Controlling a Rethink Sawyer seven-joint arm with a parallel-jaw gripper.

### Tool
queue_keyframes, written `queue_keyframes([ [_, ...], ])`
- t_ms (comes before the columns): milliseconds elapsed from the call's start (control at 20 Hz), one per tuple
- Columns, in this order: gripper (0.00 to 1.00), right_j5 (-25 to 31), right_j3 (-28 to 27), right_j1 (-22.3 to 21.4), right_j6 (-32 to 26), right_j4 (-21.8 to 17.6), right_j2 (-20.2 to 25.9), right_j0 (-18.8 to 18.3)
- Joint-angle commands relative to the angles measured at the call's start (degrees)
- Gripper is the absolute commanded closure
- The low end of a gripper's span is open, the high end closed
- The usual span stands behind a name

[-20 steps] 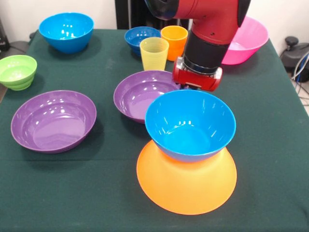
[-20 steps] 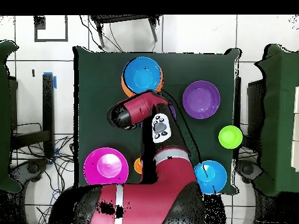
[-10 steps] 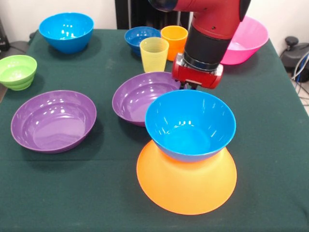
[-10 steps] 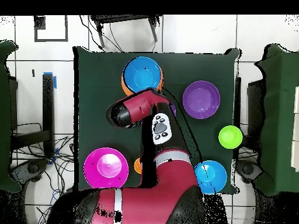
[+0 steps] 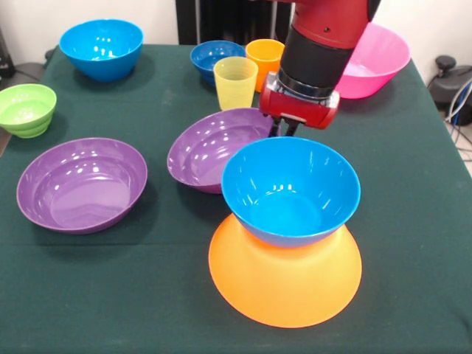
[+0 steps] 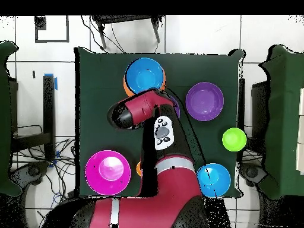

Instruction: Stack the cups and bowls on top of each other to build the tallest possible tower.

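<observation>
now the gripper (image 5: 283,131) has lifted with the farther purple bowl's (image 5: 214,150) rim pinched, tilting it up — the tower (image 5: 287,228) so far blue bowl on yellow-orange.

**Gripper at the purple bowl's rim**

I see my gripper (image 5: 283,131) at the right rim of the farther purple bowl (image 5: 214,150), which sits tilted. A blue bowl (image 5: 290,190) rests upright on the upturned yellow-orange bowl (image 5: 285,280). The yellow cup (image 5: 235,82) stands behind.
</observation>
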Motion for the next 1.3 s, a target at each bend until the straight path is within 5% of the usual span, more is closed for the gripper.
queue_keyframes([
  [50, 1.00, 7.19, 1.65, -3.96, -9.52, -1.36, 0.19, -0.83],
  [700, 1.00, 11.83, 0.08, -8.61, -18.82, -2.34, 2.47, -6.93],
  [1300, 1.00, 23.19, -3.94, -13.28, -19.86, -0.80, 4.69, -5.13],
])
